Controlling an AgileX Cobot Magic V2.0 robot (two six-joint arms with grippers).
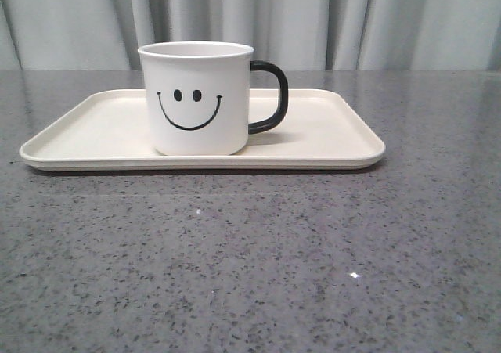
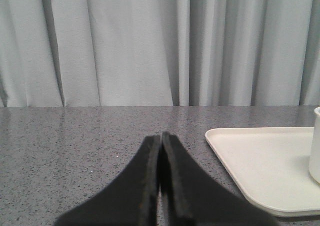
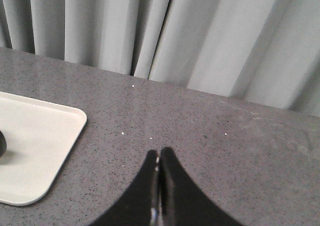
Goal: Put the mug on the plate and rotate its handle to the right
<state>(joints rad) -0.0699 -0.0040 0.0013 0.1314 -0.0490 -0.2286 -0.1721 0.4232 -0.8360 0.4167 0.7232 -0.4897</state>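
The white mug (image 1: 200, 99) stands upright on the cream plate (image 1: 329, 134), its smiley face toward the front camera. Its black handle (image 1: 272, 96) points to the right. In the left wrist view my left gripper (image 2: 160, 136) is shut with nothing in it, over bare table to the left of the plate (image 2: 265, 166); a sliver of the mug (image 2: 315, 146) shows at the frame edge. My right gripper (image 3: 159, 152) is also shut and empty, over the table to the right of the plate (image 3: 35, 146). Neither gripper shows in the front view.
A grey speckled tabletop (image 1: 250, 259) runs all around the plate. Pale grey curtains (image 1: 329, 16) hang along the table's far edge.
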